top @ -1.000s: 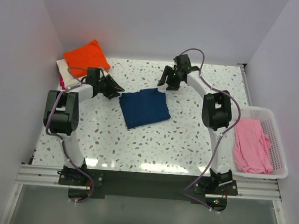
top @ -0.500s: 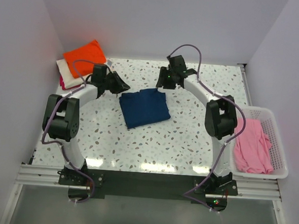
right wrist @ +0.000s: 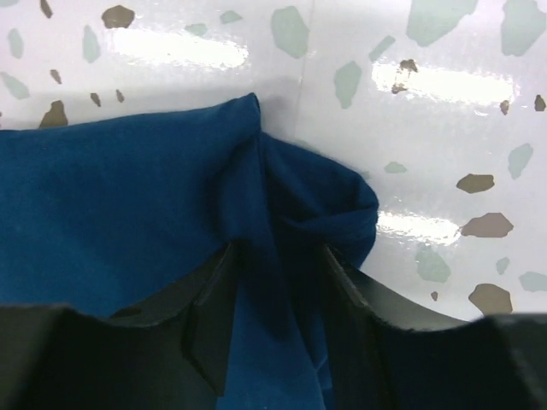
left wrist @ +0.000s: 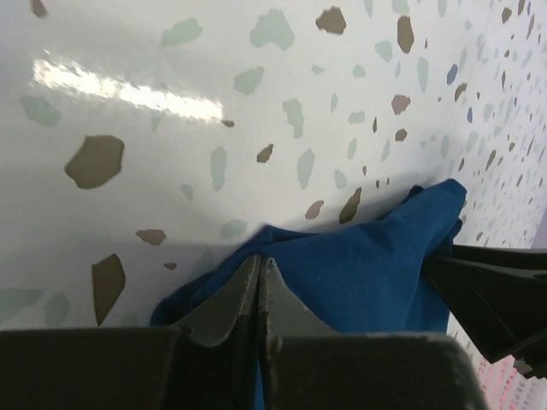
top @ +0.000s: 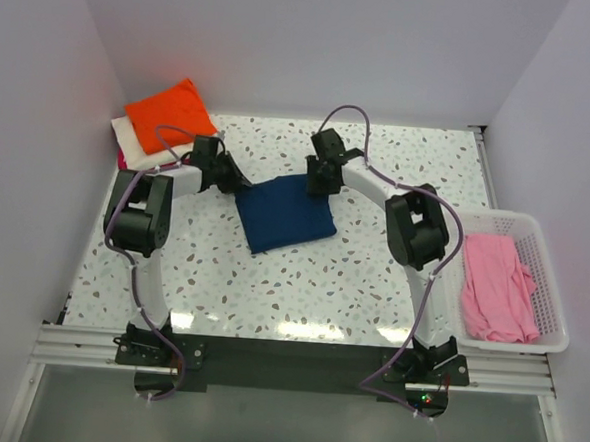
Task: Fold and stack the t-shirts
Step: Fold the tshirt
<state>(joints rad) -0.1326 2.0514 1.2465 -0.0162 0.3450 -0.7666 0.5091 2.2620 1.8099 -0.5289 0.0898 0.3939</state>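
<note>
A folded navy t-shirt [top: 285, 212] lies mid-table. My left gripper [top: 235, 182] sits at its far left corner; in the left wrist view the left gripper [left wrist: 259, 261] is shut, its tips pinching the bunched navy t-shirt [left wrist: 367, 273] edge. My right gripper [top: 320, 179] is at the far right corner; the right wrist view shows the right gripper [right wrist: 278, 256] closing round a raised ridge of the navy t-shirt [right wrist: 111, 205], which fills the gap. An orange t-shirt [top: 171, 111] tops a stack with cream [top: 130, 134] and magenta edges showing. A pink t-shirt [top: 497, 283] lies in the basket.
The white slotted basket [top: 548, 267] stands at the table's right edge. The stack sits in the far left corner against the wall. White walls close in the left, back and right sides. Speckled tabletop [top: 301, 282] lies bare in front of the navy shirt.
Both grippers came down and inward onto the navy shirt's far corners. The left jaws shut on the cloth; the right jaws narrowed round a fold.
</note>
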